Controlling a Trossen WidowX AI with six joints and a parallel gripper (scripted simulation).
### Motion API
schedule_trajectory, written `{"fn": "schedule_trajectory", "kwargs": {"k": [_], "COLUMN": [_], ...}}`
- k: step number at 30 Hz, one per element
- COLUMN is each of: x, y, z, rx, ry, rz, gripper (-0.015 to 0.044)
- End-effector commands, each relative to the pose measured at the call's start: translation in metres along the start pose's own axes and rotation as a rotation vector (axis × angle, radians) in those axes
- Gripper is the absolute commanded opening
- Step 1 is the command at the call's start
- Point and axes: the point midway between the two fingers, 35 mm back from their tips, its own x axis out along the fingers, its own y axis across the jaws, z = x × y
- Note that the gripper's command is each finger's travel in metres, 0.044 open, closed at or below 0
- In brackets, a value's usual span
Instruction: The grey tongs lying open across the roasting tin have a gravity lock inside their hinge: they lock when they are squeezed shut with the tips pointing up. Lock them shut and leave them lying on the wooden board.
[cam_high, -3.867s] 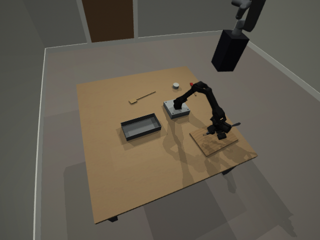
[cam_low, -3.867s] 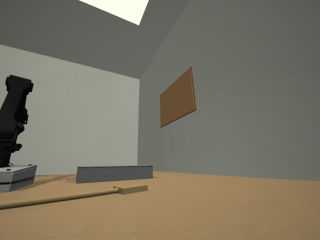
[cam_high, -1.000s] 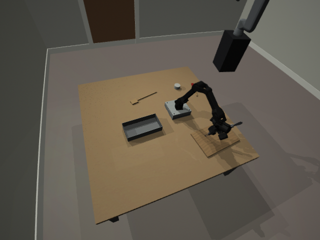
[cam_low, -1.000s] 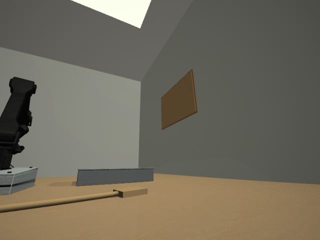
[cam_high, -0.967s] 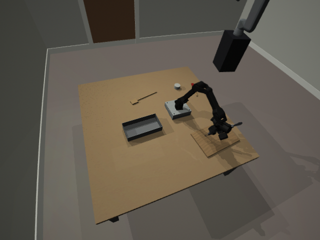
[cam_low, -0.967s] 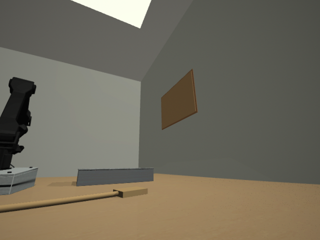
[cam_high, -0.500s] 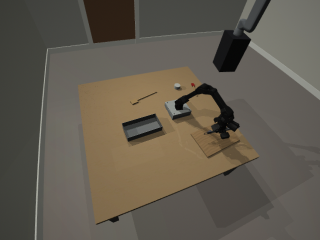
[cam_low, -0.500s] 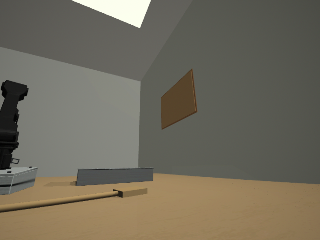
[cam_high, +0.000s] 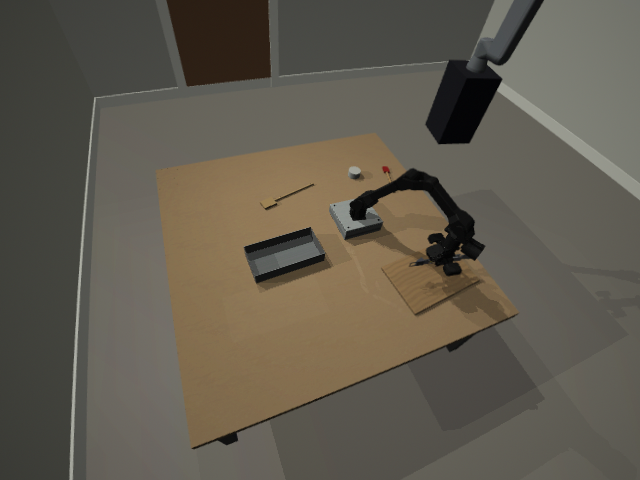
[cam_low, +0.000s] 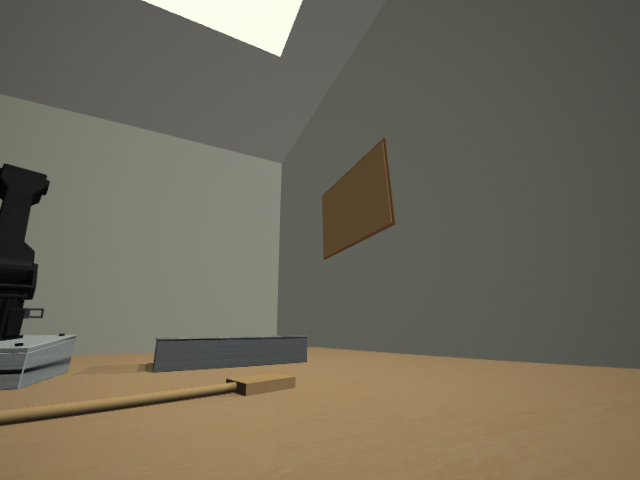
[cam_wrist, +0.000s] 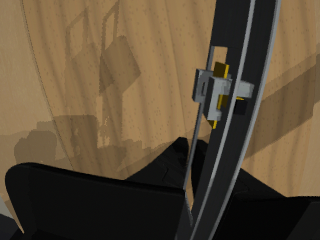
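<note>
The grey tongs (cam_high: 420, 263) (cam_wrist: 230, 150) are held roughly level over the wooden board (cam_high: 421, 297) (cam_wrist: 150, 60), with one end toward the board's left rear edge and the other toward the table's right edge. Their two arms lie close together in the wrist view, with a grey and yellow bracket between them. My gripper (cam_high: 444, 261) (cam_wrist: 188, 146) is shut on the tongs and points down at the board. Shadows of the gripper and tongs fall on the board. The exact gap to the board and the lock inside the hinge cannot be seen.
The roasting tin (cam_high: 290, 269) (cam_low: 232, 354) is empty, left of the board. A wooden spatula (cam_high: 268, 203) (cam_low: 268, 384), a white round pot (cam_high: 354, 173) and a red-headed tool (cam_high: 386, 169) lie behind. My arm's base (cam_high: 364, 228) (cam_low: 49, 361) stands between tin and board.
</note>
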Motion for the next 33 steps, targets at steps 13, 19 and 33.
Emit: {"fn": "schedule_trajectory", "kwargs": {"k": [13, 19, 33], "x": [0.017, 0.027, 0.031], "y": [0.001, 0.001, 0.0], "z": [-0.001, 0.0, 0.0], "rx": [0.002, 0.002, -0.001], "ry": [-0.005, -0.005, -0.005], "rz": [0.005, 0.005, -0.001], "gripper": [-0.015, -0.015, 0.0007]}}
